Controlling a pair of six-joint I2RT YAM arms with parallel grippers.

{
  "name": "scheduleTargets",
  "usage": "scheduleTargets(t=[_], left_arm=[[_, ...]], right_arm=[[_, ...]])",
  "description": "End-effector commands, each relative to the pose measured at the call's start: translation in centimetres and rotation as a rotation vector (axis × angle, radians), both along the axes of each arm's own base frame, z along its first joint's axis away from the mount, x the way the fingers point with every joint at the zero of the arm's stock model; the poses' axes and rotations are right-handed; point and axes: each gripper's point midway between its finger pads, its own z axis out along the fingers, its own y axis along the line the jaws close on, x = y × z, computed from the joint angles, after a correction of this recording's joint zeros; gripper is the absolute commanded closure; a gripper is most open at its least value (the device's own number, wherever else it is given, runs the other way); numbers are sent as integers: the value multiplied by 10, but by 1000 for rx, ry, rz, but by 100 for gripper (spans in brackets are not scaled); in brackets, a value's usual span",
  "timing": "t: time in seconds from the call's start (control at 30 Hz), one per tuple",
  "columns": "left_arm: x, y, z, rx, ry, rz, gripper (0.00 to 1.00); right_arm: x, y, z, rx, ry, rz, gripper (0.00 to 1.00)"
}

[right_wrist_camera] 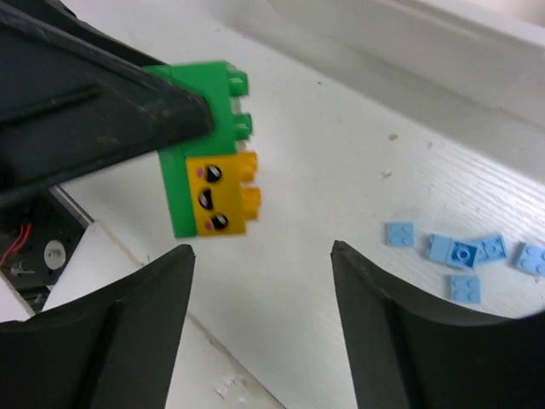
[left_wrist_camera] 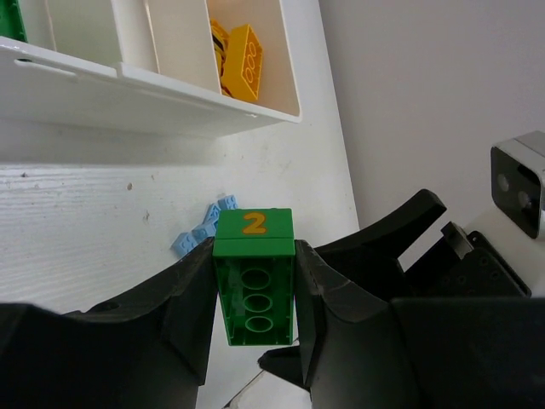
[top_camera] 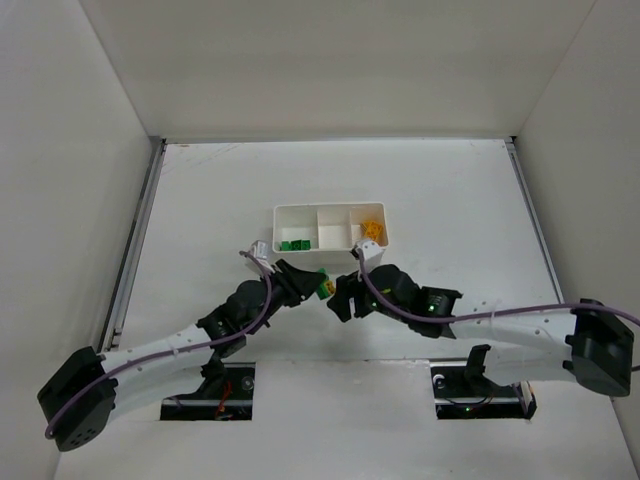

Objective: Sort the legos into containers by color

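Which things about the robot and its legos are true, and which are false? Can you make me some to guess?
1. The left gripper holds a green brick. True.
2. The right gripper is shut on a brick. False: it is open and holds nothing.
3. The light blue pieces lie in the tray. False: they lie on the table.
4. The tray's right compartment holds yellow bricks. True.

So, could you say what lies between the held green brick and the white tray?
Only tiny light blue legos, shown in the left wrist view.
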Motion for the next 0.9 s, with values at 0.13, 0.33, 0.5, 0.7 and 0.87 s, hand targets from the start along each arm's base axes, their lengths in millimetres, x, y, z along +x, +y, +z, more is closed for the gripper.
scheduleTargets(t=[0.13,0.33,0.5,0.7,0.87], left_arm=[[1,4,16,-62,-45,-14,85],[-5,14,44,-177,-96,-34,84],[-12,17,59,-249,-112,-53,84],[-15,18,67,-311,-99,-58,84],[-15,19,71,-326,-105,-54,84]], right_arm=[[1,-11,48,312,-54,3,19],[2,-12,95,617,-51,76,13],[-4,8,118,742,-31,179,11],[-4,33,123,819,-1,242,13],[-5,40,115,864,49,263,25]])
